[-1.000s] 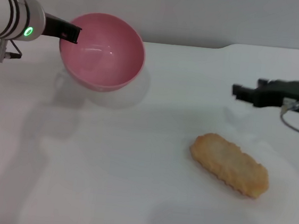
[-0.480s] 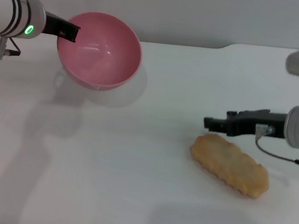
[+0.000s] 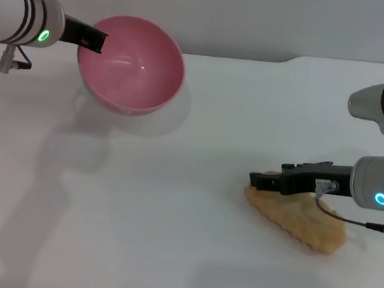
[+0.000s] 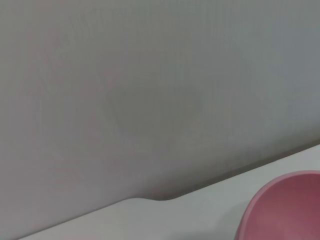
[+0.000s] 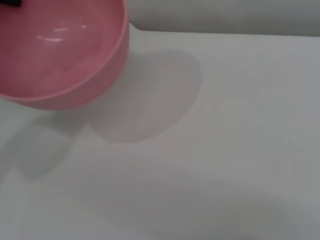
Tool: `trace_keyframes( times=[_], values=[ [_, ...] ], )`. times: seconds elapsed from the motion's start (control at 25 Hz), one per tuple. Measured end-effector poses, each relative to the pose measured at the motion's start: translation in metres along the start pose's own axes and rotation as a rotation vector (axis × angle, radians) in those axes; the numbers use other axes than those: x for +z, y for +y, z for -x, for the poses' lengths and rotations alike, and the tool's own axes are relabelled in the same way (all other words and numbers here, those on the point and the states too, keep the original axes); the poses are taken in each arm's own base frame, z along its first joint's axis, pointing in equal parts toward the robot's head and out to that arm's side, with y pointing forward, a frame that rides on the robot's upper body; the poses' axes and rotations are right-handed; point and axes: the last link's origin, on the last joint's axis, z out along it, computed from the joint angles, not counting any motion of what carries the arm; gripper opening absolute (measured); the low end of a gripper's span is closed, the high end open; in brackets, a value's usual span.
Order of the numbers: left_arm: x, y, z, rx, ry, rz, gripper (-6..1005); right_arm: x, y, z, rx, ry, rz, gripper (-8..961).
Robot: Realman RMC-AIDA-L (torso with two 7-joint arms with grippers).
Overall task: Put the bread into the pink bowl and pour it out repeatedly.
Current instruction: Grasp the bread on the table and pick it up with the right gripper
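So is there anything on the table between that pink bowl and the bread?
No. In the head view only bare white table and the bowl's shadow lie between the pink bowl and the bread.

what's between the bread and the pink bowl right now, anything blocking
Nothing visible. Only bare white table lies between the bread, under the right hand, and the pink bowl held by the left hand.
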Motion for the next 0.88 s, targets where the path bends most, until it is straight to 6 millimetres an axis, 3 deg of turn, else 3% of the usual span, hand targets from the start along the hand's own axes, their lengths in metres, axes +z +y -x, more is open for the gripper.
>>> trace_keyframes(
  times=[0.88],
  values=[
    [-0.001, 0.002, -0.004, 0.014, 0.011, -0.003, 45, 0.027, -0.001, -0.002, -0.014, 0.125, -0.001, 668]
  ],
)
